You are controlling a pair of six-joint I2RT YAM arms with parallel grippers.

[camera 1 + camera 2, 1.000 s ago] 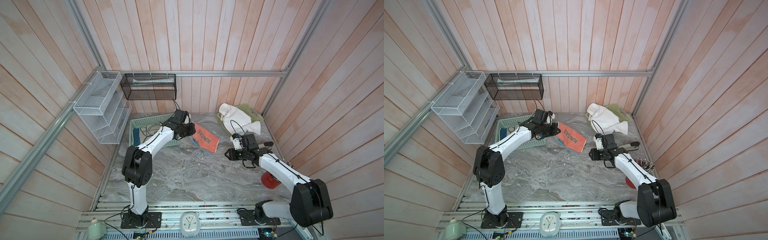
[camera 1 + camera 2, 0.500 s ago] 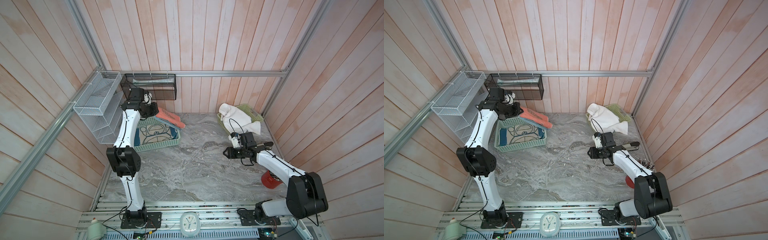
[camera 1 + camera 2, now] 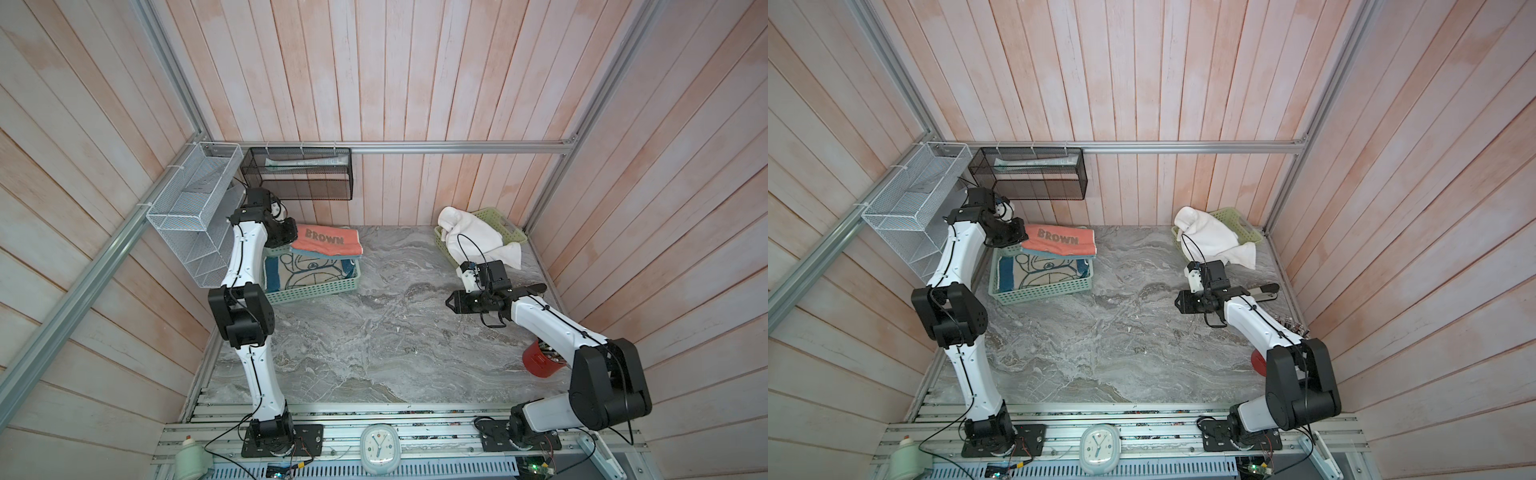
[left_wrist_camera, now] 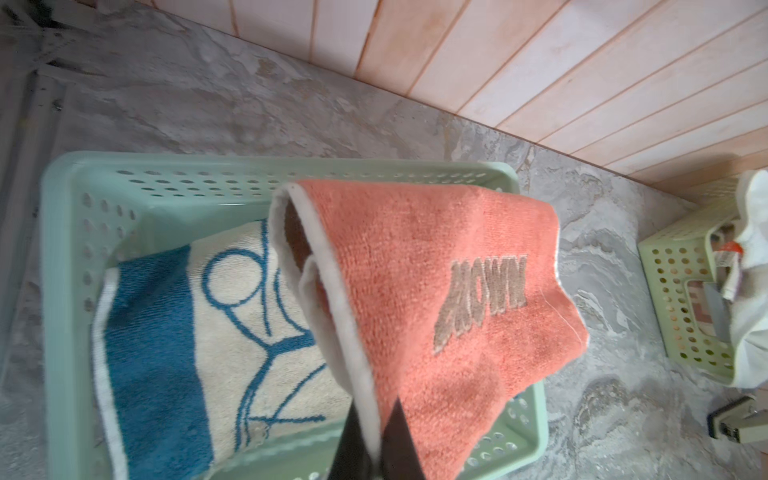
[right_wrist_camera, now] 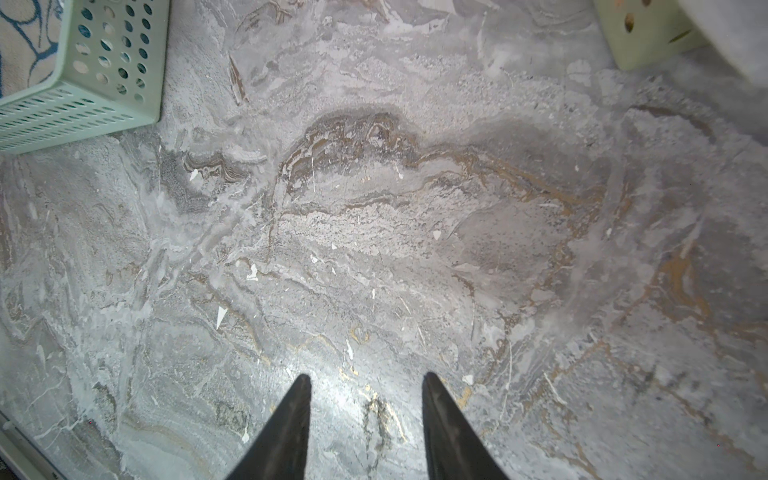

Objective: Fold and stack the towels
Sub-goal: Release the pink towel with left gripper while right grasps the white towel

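Centre-left: pinched coral towel [image 3: 328, 243] at its edge with left gripper [image 3: 289, 236], fingers closed tight on it, over basket [image 3: 311, 291], above cream towel [image 3: 309, 271] lying inside. Centre-right: hovered with right gripper [image 5: 365, 380], fingers partly apart, empty, above table [image 5: 374, 208]. Upper right: white towel [image 3: 473, 235] draped over second basket [image 3: 512, 237].

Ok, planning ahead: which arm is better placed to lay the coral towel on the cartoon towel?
Left: the left jaws are shut on the coral towel, hanging over the cartoon towel in the basket. The right jaws stand open over the table.
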